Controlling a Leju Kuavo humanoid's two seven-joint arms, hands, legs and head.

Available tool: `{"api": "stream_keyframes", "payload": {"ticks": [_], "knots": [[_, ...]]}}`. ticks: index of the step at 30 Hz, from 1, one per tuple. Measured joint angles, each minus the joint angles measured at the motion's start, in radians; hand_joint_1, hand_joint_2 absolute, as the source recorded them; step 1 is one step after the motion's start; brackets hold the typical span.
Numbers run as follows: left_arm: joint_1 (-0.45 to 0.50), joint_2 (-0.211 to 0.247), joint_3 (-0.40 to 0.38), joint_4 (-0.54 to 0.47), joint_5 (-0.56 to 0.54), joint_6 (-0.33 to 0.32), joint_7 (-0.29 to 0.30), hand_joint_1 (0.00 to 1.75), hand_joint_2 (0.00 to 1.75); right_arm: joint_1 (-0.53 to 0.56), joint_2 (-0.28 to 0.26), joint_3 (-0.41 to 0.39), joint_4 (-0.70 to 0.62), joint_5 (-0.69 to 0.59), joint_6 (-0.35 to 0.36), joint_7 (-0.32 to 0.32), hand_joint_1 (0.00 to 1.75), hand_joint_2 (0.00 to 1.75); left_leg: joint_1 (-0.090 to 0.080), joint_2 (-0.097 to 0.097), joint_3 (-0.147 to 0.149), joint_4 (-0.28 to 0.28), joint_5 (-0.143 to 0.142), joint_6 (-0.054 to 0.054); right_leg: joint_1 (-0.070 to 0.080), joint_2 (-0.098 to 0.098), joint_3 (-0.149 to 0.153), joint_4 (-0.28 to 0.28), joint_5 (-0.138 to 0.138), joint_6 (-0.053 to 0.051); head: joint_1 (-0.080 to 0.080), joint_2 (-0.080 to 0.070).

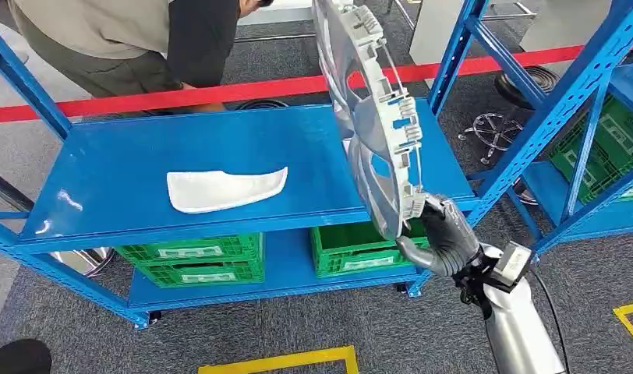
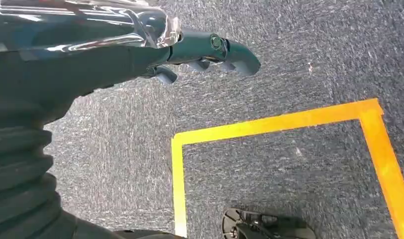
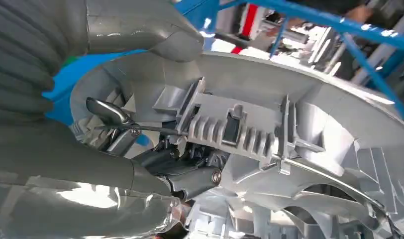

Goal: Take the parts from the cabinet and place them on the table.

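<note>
Gripped only at its lower rim by the right hand (image 1: 446, 238), the upright round silver plastic wheel cover (image 1: 372, 117) could tip or slip.

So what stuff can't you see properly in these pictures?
- Wheel cover: top cut off by the head view's upper edge.
- Right hand: fingers partly behind the cover's rim.
- Person: cut off by the top edge.
- Green crates: insides hidden under the blue shelf.
- Left hand: partly hidden by its own wrist cover.
</note>
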Motion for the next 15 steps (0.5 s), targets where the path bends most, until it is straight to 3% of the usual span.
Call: {"api": "stream_keyframes", "payload": {"ticks": [15], "knots": [[0.004, 0.002, -0.005, 0.000, -0.021, 0.023, 0.029, 0.00, 1.75, 0.059, 0.015, -0.015, -0.150, -0.044, 0.054, 0.000, 1.69, 1.75, 0.000, 0.000, 0.000, 0.000, 0.000, 0.000, 0.000, 0.000, 0.000, 0.000, 0.000, 0.000, 0.000, 0.000]]}}
